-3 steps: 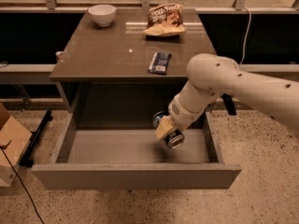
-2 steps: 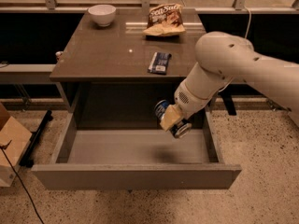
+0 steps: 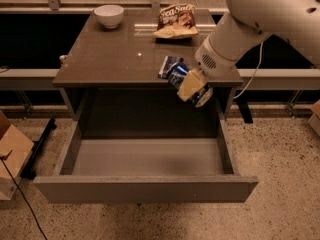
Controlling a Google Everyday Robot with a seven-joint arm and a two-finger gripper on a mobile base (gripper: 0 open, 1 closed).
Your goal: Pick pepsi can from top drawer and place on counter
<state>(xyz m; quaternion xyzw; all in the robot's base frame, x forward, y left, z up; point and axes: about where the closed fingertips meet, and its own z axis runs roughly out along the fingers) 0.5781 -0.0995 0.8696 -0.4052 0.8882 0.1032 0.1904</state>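
Note:
My gripper (image 3: 190, 86) is shut on the pepsi can (image 3: 181, 77), a dark blue can with light markings and a silver end. It holds the can tilted in the air, at the front right edge of the counter (image 3: 115, 54) and well above the open top drawer (image 3: 145, 156). The yellowish fingers (image 3: 189, 85) cover the middle of the can. The white arm comes in from the upper right. The drawer is pulled fully out and shows a bare grey floor.
On the counter stand a white bowl (image 3: 108, 15) at the back left, a chip bag (image 3: 176, 20) at the back middle, and a flat dark blue packet (image 3: 168, 65) right behind the can. A cardboard box (image 3: 11, 156) sits on the floor at left.
The gripper has lifted the can out of the drawer, up and to the level of the counter's front edge. The view itself has not shifted.

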